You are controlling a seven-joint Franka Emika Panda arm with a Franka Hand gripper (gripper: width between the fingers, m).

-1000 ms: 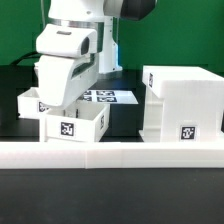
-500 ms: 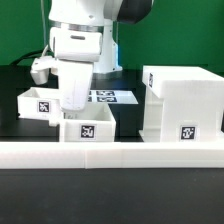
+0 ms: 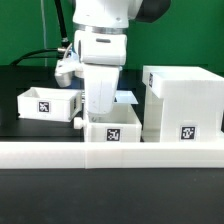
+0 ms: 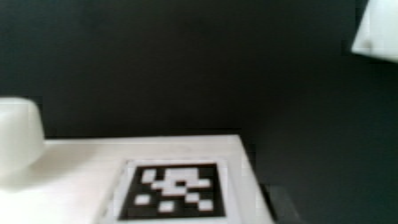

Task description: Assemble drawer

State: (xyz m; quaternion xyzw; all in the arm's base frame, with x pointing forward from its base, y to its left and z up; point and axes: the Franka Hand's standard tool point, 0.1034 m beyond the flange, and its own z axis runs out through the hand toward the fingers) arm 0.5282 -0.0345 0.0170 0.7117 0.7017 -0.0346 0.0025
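White tray wall hides the end effector's fingertips.

- Gripper is right above the front tray, reaching down at its left wall in the exterior view.
- From the hand toward the exterior view's right I have the casing, just beside that tray; I can't tell if they touch.
- Toward the exterior view's left of the hand, slightly behind it, the second tray sits on the table.
- The rail runs in front of the hand, before tray and casing.
- The marker board lies behind the hand.
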